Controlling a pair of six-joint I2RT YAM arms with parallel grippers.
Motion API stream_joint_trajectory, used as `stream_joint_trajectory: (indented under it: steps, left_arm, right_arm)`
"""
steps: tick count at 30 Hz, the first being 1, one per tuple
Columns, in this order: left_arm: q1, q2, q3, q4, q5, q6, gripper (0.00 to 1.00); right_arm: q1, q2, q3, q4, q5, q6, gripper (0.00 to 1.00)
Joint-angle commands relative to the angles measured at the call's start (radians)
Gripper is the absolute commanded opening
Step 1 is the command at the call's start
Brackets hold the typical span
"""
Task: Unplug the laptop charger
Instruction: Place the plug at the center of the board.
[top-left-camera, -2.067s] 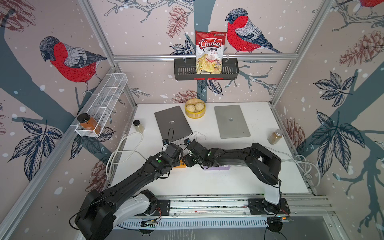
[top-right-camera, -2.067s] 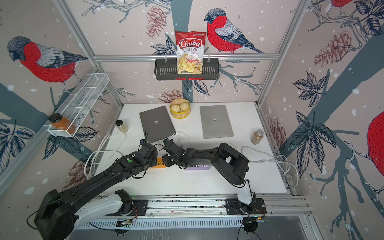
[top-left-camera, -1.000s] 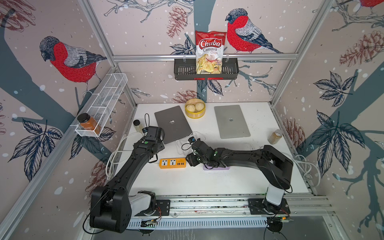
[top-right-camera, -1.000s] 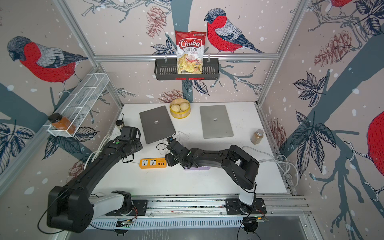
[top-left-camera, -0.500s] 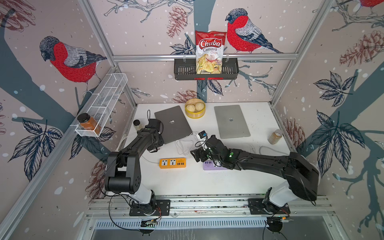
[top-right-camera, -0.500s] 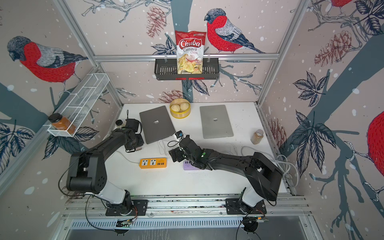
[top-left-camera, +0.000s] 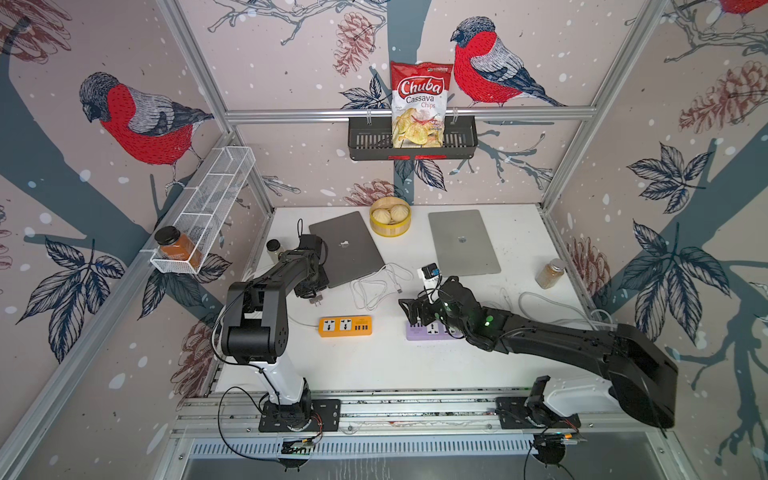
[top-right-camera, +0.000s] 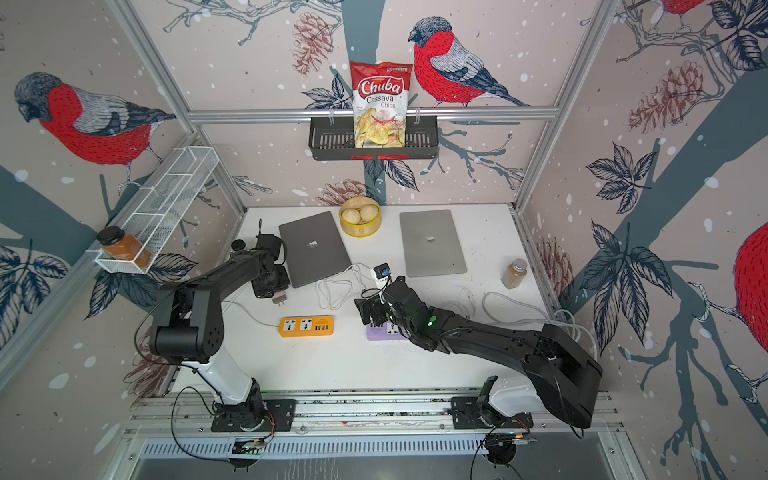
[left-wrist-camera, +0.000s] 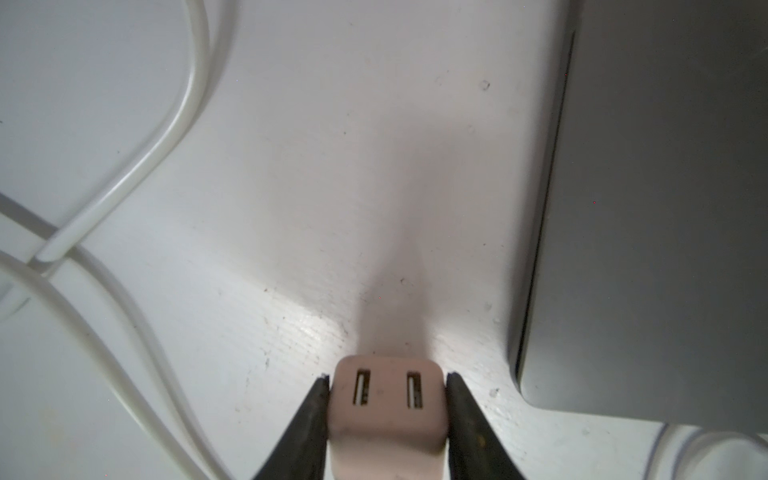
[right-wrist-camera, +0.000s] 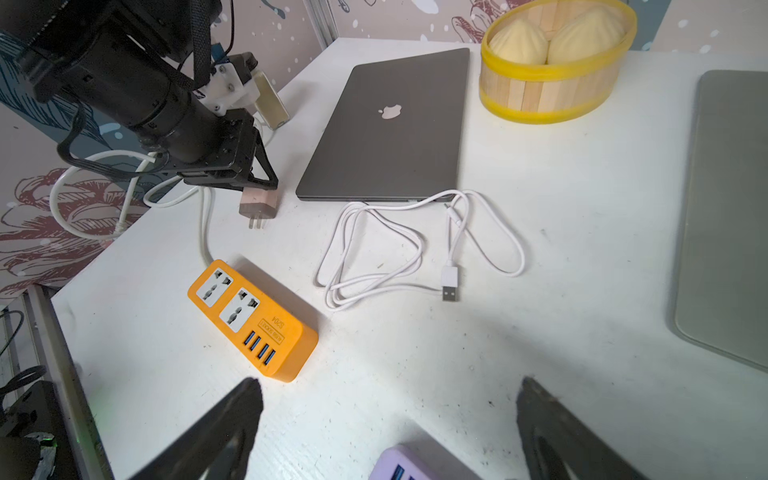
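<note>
Left wrist view showed you the left end effector (left-wrist-camera: 386, 384) clamped narrow on the charger (left-wrist-camera: 386, 419), one black finger pressed to each side of the pale block. Its two USB slots faced the lens. From the right wrist view, you could see that same left end effector (right-wrist-camera: 257, 180) gripping the charger (right-wrist-camera: 258, 203) from above, with the two metal prongs (right-wrist-camera: 257, 222) exposed and pointing down at the table (right-wrist-camera: 540, 332). Whether they touched it you could not tell.

In both top views the charger (top-left-camera: 316, 300) (top-right-camera: 279, 298) sat just beside the near left corner of the dark laptop (top-left-camera: 347, 249), apart from the orange power strip (top-left-camera: 345, 325). That strip lay flat on the table between your two arms.

Your right end effector (right-wrist-camera: 388, 384) stood spread wide, its fingers (right-wrist-camera: 232, 424) well apart, over one end of the purple power strip (right-wrist-camera: 415, 461). In a top view it hung above the left end of that strip (top-left-camera: 432, 332).

A white cable (right-wrist-camera: 374, 249) lay in loose loops just beside the dark laptop's near edge, its USB plug (right-wrist-camera: 449, 286) resting free on the table. Farther back, you had a silver laptop (top-left-camera: 463, 243), lid shut, and a yellow-rimmed basket (right-wrist-camera: 552, 95) holding two buns.
</note>
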Motion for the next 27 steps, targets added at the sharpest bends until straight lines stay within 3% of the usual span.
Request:
stream_joint_trajectory:
  steps: [1,6,14,17,18,23,27]
  left_arm:
    - [0.001,0.009,-0.009,-0.002,-0.02,0.005,0.34]
    - [0.0,-0.023,-0.046,0.054,-0.029,0.025,0.5]
    - [0.001,-0.128,-0.069,0.111,0.002,0.064,0.66]
    - [-0.003,-0.248,-0.087,0.165,0.044,0.086,0.91]
    - [-0.004,-0.289,-0.119,0.185,0.051,0.087,0.96]
    - [-0.01,-0.464,-0.204,0.316,0.114,0.116,0.97]
    - [-0.032,-0.573,-0.318,0.492,-0.012,0.145,0.96]
  right_arm:
    - [-0.005,-0.031,-0.021,0.025,0.052,-0.019,0.97]
    - [-0.03,-0.081,-0.062,0.022,0.062,-0.012,1.0]
    - [-0.093,-0.173,-0.083,-0.036,0.06,-0.018,1.0]
    - [-0.118,-0.21,-0.087,-0.068,0.081,-0.024,1.0]
    - [-0.128,-0.223,-0.089,-0.073,0.089,-0.027,1.0]
    - [-0.229,-0.299,-0.097,-0.115,0.086,-0.041,1.0]
    - [-0.366,-0.31,-0.09,-0.168,0.042,-0.048,1.0]
